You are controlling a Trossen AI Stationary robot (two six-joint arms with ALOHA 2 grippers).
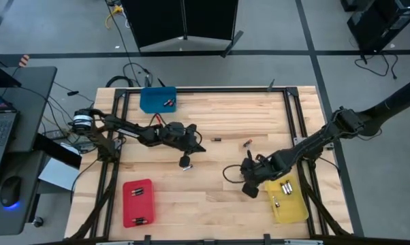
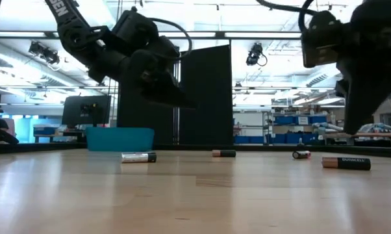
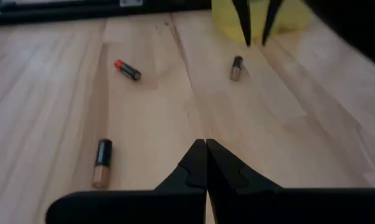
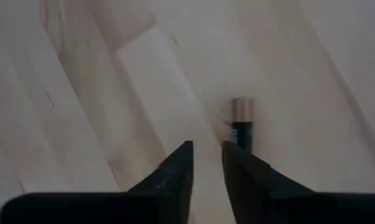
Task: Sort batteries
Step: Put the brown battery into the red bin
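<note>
- Now my right gripper point(image 4: 206, 163) hangs over the table, slightly parted, empty; the battery point(image 4: 242, 126) lies just beside one fingertip.
- I'd widen and centre over it before descending.
- Left gripper point(image 3: 205, 163) waits pinched shut, mid-table.

**What the views leave unclear**

In the right wrist view, the battery point(image 4: 243, 127) beside the right gripper point(image 4: 206, 163) has its lower end hidden behind one finger point(image 4: 253, 180).

From above, the cells in the yellow tray point(image 1: 293, 209), the red tray point(image 1: 129, 204) and the blue tray point(image 1: 150, 102) are too small to tell by size or brand.

In the left wrist view, the yellow tray point(image 3: 225, 14) is cut off by the edge.

In the low view, only the label of the battery nearest the right edge point(image 2: 346, 163) can be read; the others near it are too small.
</note>
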